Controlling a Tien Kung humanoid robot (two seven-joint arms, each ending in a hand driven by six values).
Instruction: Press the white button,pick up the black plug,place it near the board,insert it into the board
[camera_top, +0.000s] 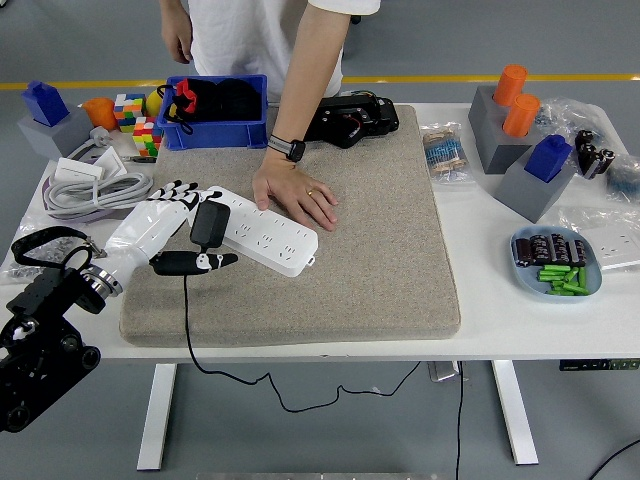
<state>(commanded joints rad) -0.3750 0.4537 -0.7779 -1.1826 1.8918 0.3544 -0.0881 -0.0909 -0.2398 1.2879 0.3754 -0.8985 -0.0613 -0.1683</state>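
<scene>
- The right half of the grey mat (390, 240) lies bare, giving open room to reach in from the right.
- A person's hand (295, 195) rests flat on the mat, touching the far end of the white power strip (262, 236) and blocking that side.
- The black plug (209, 225) sits on the strip's left part, its cord (186, 310) trailing off the near edge.
- The left hand (160, 225) crowds the strip's left end.
- A blue bin (215, 112) and a black device (350, 118) line the mat's far edge.
</scene>
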